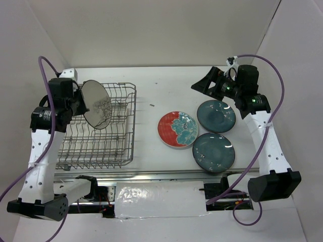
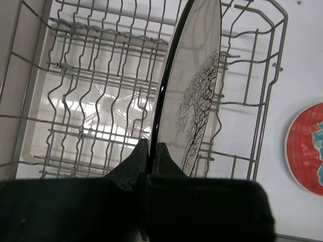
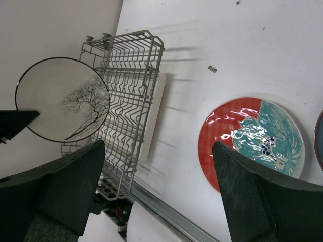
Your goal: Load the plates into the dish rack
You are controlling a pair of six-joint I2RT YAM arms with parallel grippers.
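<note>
Top external: left gripper [image 1: 79,102] is clamped on the rim of the cream plate [image 1: 97,104], which it holds on edge over the far-left part of the dish rack [image 1: 132,126], patterned face toward the rack's right side. Left wrist view confirms it: both fingers are pinched onto the plate's near rim, with the plate standing almost edge-on above the tines. It doesn't look seated in a slot yet (can't tell from either view whether the far rim touches any wire). No plate is standing in the rack, so my count is zero loaded, one in hand, three to go. Those three lie flat on the bench [image 1: 161,85] to the right of the rack: red plate [image 1: 177,129] nearest the rack, far teal plate [image 1: 216,115] and near teal plate [image 1: 213,152] just beside it, packed close. Can't tell whether their rims touch. Right gripper [image 1: 199,85] hangs above the bench beyond the far teal plate, fingers spread wide, holding nothing; its wrist camera looks down at the red plate and across at the rack. Next step, as I read it, is to lower the cream plate between two tines and release it. The red plate looks like the easiest next pick.
</note>
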